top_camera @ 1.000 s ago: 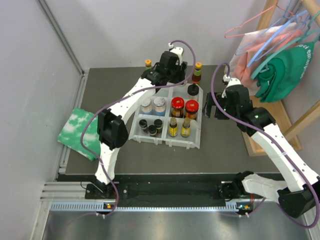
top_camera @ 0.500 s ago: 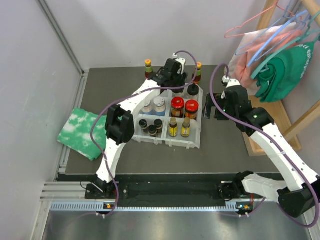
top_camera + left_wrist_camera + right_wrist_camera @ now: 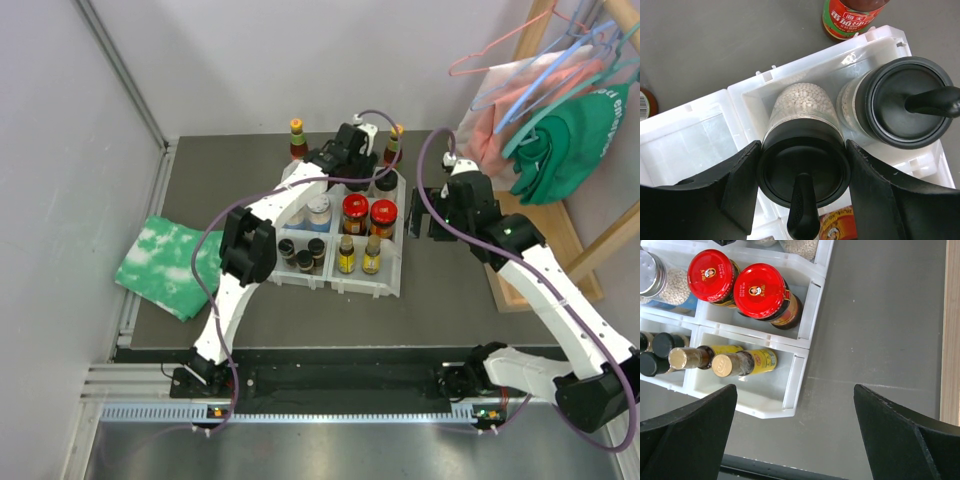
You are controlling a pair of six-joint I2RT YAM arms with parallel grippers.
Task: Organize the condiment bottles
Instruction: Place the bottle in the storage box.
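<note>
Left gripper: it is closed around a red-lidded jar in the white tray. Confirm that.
Not red-lidded: the left gripper is closed around a black-capped jar of white granules in the white tray, as the left wrist view shows.

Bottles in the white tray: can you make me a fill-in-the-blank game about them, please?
The left tool grips the grain jar, whose cap is ___.
The two sauce jars side by side in the right wrist view have ___ lids.
The right tool is wide ___ and holds nothing.
The green-white cloth lies to the ___ of the tray.
Missing words: black, red, open, left.
</note>
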